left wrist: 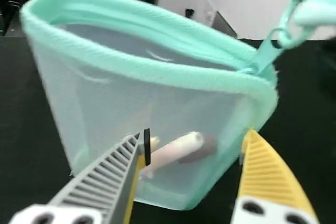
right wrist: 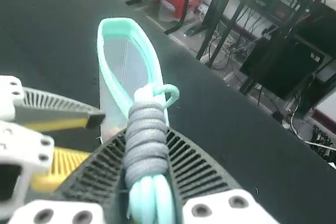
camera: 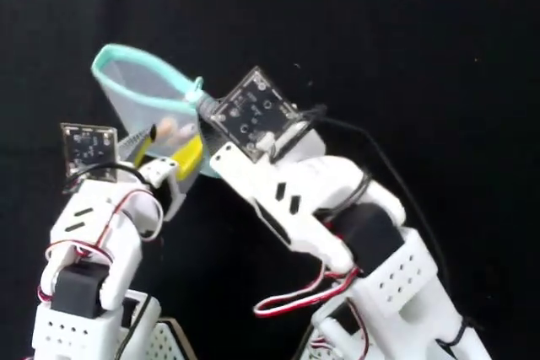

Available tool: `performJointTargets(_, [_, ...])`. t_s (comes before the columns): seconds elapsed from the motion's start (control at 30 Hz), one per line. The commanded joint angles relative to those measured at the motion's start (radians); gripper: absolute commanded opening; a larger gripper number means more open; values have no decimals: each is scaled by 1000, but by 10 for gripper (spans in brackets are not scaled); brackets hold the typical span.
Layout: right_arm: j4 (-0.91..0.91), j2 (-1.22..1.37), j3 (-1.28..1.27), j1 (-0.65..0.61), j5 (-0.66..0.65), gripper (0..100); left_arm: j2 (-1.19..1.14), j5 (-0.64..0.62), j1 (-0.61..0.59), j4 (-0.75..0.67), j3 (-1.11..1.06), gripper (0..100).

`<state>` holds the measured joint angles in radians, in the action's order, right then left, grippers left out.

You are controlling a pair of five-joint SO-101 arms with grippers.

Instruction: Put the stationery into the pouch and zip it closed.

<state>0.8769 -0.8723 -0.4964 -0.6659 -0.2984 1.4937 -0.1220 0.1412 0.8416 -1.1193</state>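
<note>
Right gripper (camera: pixel 203 108) pinches my grey-wrapped mint zip cord (right wrist: pixel 147 140); mint mesh pouch (camera: pixel 139 90) stretches toward ten o'clock, my left gripper (left wrist: pixel 194 142) squeezing its bottom.

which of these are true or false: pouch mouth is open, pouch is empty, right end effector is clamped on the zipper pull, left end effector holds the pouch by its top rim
1. The pouch has its mouth open. True.
2. The pouch is empty. False: a pale stick lies inside near the bottom, with something darker beside it.
3. The right end effector is shut on the zipper pull. True.
4. The left end effector holds the pouch by its top rim. False: its fingers sit on either side of the pouch's lower end, away from the rim.
</note>
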Motion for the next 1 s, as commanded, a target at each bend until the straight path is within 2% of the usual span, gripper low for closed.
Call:
performJointTargets(0.0, [-25, -25, 51, -14, 12, 12, 0, 3, 73, -18, 13, 296])
performJointTargets(0.27, [-26, -27, 104, -32, 58, 12, -2, -94, 87, -127, -15, 296])
performJointTargets(0.5, [-18, -25, 107, -100, 55, 12, -2, -91, -28, -265, -107, 295])
performJointTargets(0.63, [-18, -30, 108, -95, 55, 12, 2, -86, -116, -256, -116, 295])
performJointTargets(0.73, [-18, -30, 110, -94, 55, 12, 9, -43, -154, -183, -110, 295])
performJointTargets(0.97, [-20, -25, 108, -80, 55, 12, 9, -34, -104, -141, -110, 294])
